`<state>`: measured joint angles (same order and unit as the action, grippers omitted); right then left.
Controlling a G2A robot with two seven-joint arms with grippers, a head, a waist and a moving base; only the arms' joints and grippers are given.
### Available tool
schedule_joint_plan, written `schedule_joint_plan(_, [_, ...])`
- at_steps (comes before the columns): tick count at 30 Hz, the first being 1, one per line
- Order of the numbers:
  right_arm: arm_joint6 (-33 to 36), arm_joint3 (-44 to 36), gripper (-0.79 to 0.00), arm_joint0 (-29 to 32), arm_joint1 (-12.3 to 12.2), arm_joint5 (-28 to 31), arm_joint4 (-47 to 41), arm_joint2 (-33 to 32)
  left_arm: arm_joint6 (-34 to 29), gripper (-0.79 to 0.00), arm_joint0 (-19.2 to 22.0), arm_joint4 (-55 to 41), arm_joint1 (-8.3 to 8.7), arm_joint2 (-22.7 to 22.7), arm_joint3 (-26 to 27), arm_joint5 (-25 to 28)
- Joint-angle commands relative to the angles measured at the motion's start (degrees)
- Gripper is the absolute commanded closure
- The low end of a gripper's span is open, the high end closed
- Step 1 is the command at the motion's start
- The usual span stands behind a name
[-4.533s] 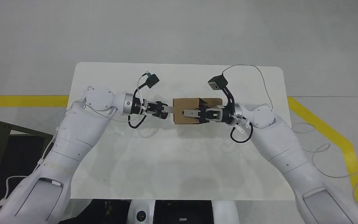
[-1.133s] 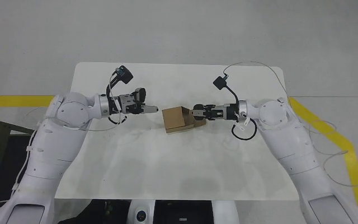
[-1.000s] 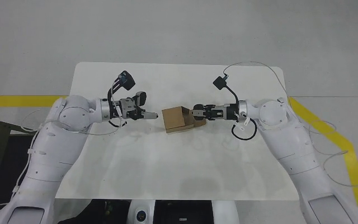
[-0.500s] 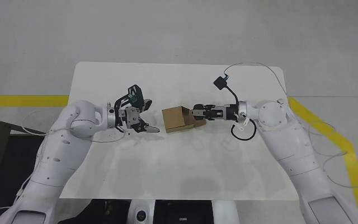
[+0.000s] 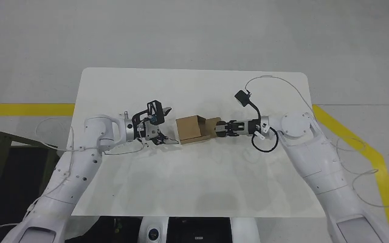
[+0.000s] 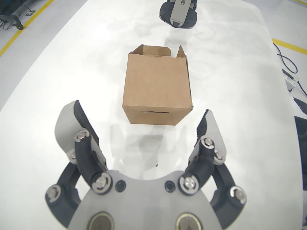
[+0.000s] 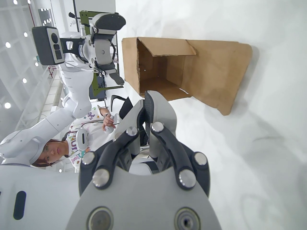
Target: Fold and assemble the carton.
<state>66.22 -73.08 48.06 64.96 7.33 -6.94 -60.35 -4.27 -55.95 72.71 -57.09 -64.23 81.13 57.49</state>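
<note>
Carton [image 5: 193, 129] lying on its side.
Left gripper [image 5: 166, 138] spread at its 9 o'clock; right gripper [image 5: 220, 129] closed, empty, at 3.

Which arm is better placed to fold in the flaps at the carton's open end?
Right, probably. The right end effector sits shut at the open, flapped end of the brown cardboard carton. The left end effector, open, faces the closed end.

Matt cardboard carton [image 5: 192, 129] on smooth white table [image 5: 200, 182].
</note>
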Motion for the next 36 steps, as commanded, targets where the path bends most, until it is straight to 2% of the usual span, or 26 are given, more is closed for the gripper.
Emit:
schedule_joint_plan(1, [-0.2,-0.2,0.0,0.1,-0.1,-0.7,1.0,0.2,2.6,-0.785,0.3,1.8,-0.19,0.9,-1.1,-0.1])
schedule_joint_plan(11, [-2.4,0.5,0.0,0.5,0.1,-4.0,3.8,2.2,4.7,-0.785,2.0,1.3,-0.94,4.5,-4.6,-0.1])
schedule_joint_plan(18, [-3.0,2.1,0.0,-0.7,1.0,-3.7,2.6,4.6,5.3,-0.785,3.8,0.8,-2.0,7.1,-6.2,-2.5])
schedule_joint_plan(36, [-6.5,7.6,0.0,-4.6,4.5,-0.3,-2.1,11.7,4.6,-0.785,6.4,-1.1,-3.42,10.3,-9.3,-1.0])
